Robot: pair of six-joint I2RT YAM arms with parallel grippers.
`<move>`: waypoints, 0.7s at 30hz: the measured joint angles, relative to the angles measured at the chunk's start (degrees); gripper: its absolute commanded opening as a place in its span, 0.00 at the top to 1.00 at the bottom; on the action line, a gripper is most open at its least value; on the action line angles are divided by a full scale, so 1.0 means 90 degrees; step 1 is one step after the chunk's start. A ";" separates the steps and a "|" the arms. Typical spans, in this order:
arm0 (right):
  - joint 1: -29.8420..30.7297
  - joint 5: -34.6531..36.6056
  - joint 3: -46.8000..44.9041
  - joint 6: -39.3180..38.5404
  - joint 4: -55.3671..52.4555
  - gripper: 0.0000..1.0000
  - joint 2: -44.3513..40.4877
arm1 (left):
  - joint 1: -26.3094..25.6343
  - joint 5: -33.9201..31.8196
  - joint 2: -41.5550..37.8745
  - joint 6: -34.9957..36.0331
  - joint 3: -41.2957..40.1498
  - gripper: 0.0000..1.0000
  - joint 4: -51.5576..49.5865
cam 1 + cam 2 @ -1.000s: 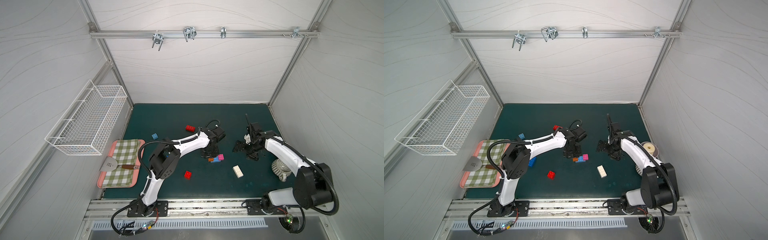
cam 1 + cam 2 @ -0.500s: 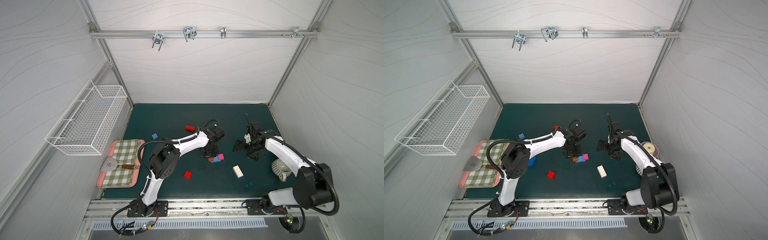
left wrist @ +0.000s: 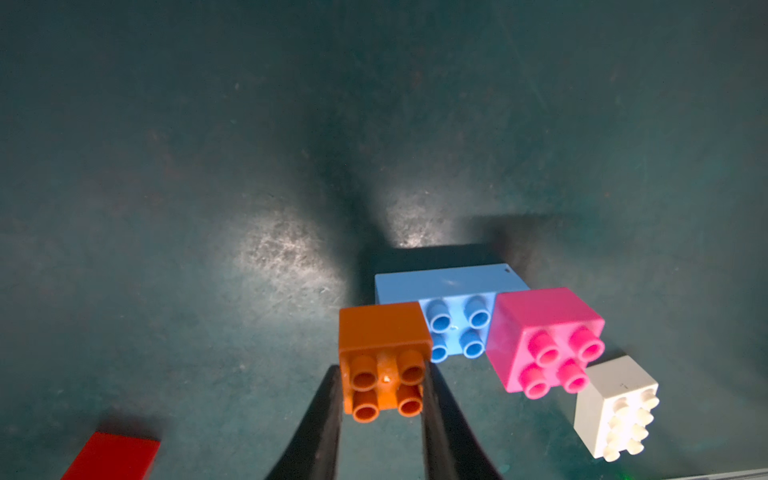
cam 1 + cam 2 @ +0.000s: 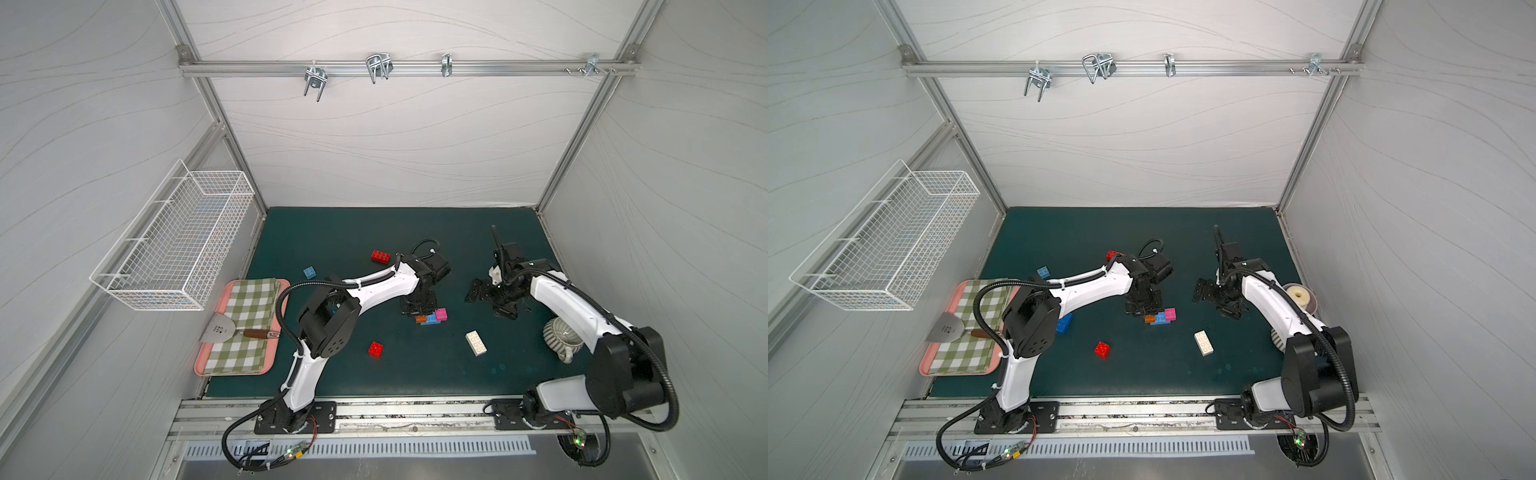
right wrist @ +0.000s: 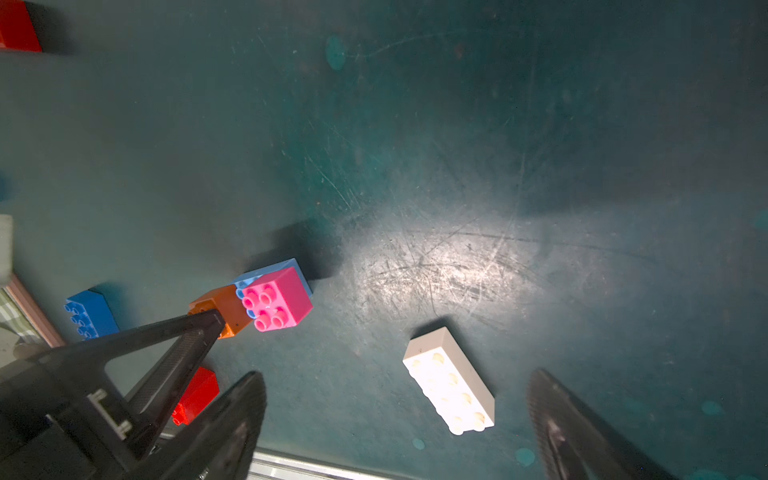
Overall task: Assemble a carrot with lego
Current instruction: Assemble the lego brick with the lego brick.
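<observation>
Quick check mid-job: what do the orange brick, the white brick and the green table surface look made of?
The orange brick: moulded hard plastic, smooth and semi-glossy, with crisp hollow studs. The white brick: same plastic look, duller sheen. The table surface: dark green mat, probably rubber or vinyl; matte, with fine scratches and scuffs catching the light.

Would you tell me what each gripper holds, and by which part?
The left gripper pinches the orange brick by two opposite side walls; right gripper is open, empty.
</observation>
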 measured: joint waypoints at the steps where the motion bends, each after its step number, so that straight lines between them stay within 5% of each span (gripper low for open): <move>1: 0.0000 0.0000 0.0000 0.0000 -0.0002 0.01 0.0000 | 0.0000 -0.0010 0.0000 0.0007 0.0000 0.65 0.0000; 13: 0.0104 -0.0002 0.0012 -0.0131 -0.0002 0.01 0.0000 | 0.0000 -0.0151 -0.0053 0.0039 0.0034 0.48 -0.0002; 21: 0.1729 0.0228 0.0879 -0.1202 -0.0049 0.01 0.0362 | 0.0126 -0.0350 -0.1180 0.0051 -0.0352 0.29 0.0044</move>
